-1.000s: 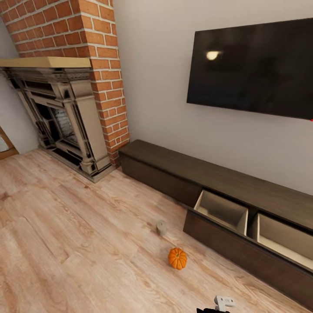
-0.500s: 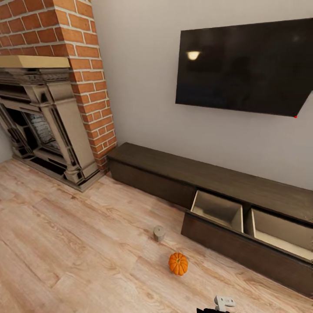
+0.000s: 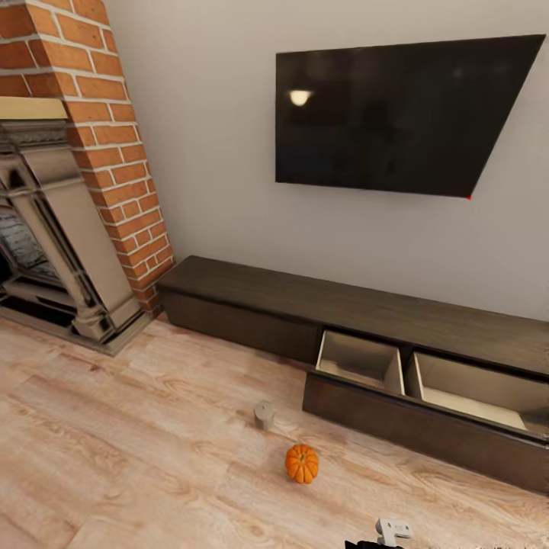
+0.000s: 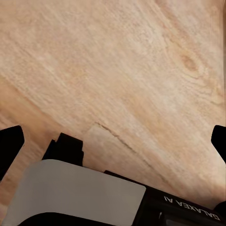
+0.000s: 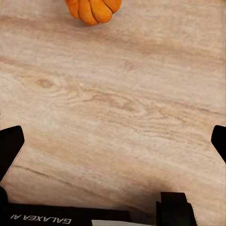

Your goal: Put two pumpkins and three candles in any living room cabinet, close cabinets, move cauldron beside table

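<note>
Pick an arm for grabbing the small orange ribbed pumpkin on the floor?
Right, probably. The small orange ribbed pumpkin lies on the wooden floor ahead of the right gripper, whose fingers are spread; the left wrist view shows floor alone.

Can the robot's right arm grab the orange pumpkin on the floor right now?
Probably yes, though likely not without moving closer. The pumpkin sits alone on bare wood floor, apart from the candle and the cabinet. The right gripper is open, facing it, with only floor between them.

We see a pale wood floor (image 3: 114, 442) carrying a pumpkin (image 3: 302, 463), a candle (image 3: 264, 414) and the low cabinet (image 3: 252, 305).
</note>
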